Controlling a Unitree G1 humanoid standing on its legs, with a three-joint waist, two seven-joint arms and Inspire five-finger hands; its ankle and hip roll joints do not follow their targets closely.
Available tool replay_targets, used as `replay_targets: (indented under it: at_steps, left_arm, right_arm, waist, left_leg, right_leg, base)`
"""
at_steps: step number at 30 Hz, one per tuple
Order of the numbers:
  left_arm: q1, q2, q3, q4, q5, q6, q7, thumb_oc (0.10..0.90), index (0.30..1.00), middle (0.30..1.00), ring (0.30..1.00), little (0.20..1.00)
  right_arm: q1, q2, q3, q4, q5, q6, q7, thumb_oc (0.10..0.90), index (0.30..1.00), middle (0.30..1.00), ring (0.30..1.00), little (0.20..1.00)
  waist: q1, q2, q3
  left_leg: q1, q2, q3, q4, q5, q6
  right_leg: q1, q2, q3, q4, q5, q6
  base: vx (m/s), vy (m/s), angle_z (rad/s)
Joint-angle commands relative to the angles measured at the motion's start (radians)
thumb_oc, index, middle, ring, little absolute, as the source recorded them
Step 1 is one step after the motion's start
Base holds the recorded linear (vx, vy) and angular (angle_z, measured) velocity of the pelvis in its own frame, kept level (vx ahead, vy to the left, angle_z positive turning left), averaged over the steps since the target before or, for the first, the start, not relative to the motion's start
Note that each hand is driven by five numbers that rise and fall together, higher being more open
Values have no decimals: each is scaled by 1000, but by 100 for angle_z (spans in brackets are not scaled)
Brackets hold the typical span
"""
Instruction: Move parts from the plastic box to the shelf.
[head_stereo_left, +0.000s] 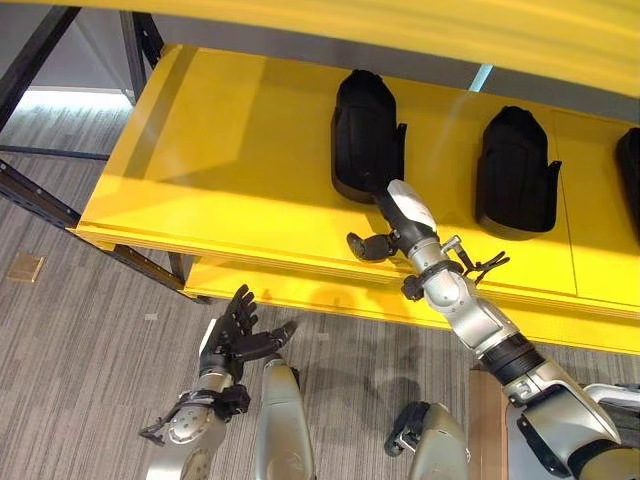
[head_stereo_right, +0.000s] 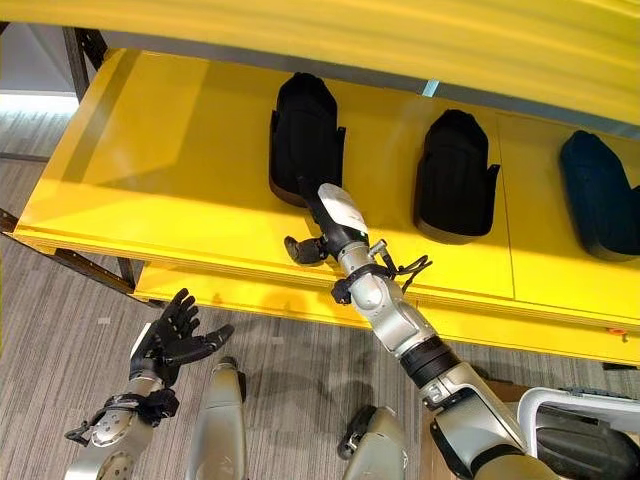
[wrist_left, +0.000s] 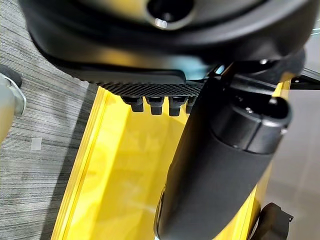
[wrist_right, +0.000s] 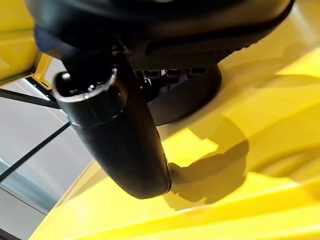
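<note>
**Right hand at the leftmost shelf part, left hand idle below**

While the right hand (head_stereo_left: 400, 215) reaches over the front lip of the yellow shelf (head_stereo_left: 220, 150), its fingers point at the near end of the leftmost black part (head_stereo_left: 366, 135), which lies flat on the shelf board just past the fingertips. From the head views the fingers look straight and close to or touching the part's near edge, with the thumb (head_stereo_left: 368, 246) splayed out to the side, away from the part; nothing is curled round the part, so I judge the hand open, either just letting go or nudging the part deeper. In the right wrist view the dark part (wrist_right: 190, 97) sits directly beyond the row of fingertips, resting on the yellow board.

Two more parts lie on the same board: a second black part (head_stereo_left: 515, 170) on the far side of the first from the thumb, and a dark blue part (head_stereo_right: 598, 195) beyond that. They lie side by side with gaps, probably so each can be set down without knocking its neighbour.

Below the shelf, the left hand (head_stereo_left: 235, 330) hangs over the grey carpet (head_stereo_left: 80, 340), fingers spread and relaxed, holding nothing.

At the lower right, a corner of the plastic box (head_stereo_right: 580, 430) shows beside the right arm, with something dark inside.
</note>
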Motion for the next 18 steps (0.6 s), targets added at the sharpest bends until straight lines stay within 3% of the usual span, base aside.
replay_targets:
  at_steps: [1, 18]
  left_arm:
    - [-14, 36, 18, -100, 24, -66, 7, 900, 1000, 1000, 1000, 1000]
    - [1, 19, 42, -99, 26, -63, 20, 900, 1000, 1000, 1000, 1000]
  right_arm:
    - [-8, 2, -73, -120, 14, -58, -17, 900, 1000, 1000, 1000, 1000]
    - [42, -5, -77, -227, 36, -77, 2, 900, 1000, 1000, 1000, 1000]
  waist:
    - [-4, 4, -26]
    - [-11, -6, -25]
  left_leg:
    - [18, 31, 47, -3, -12, 48]
    - [17, 35, 47, -2, -9, 46]
  right_leg:
    - [17, 28, 13, -19, 33, -41]
    - [16, 30, 17, -14, 31, -43]
  base:
    - [0, 0, 0]
    - [0, 0, 0]
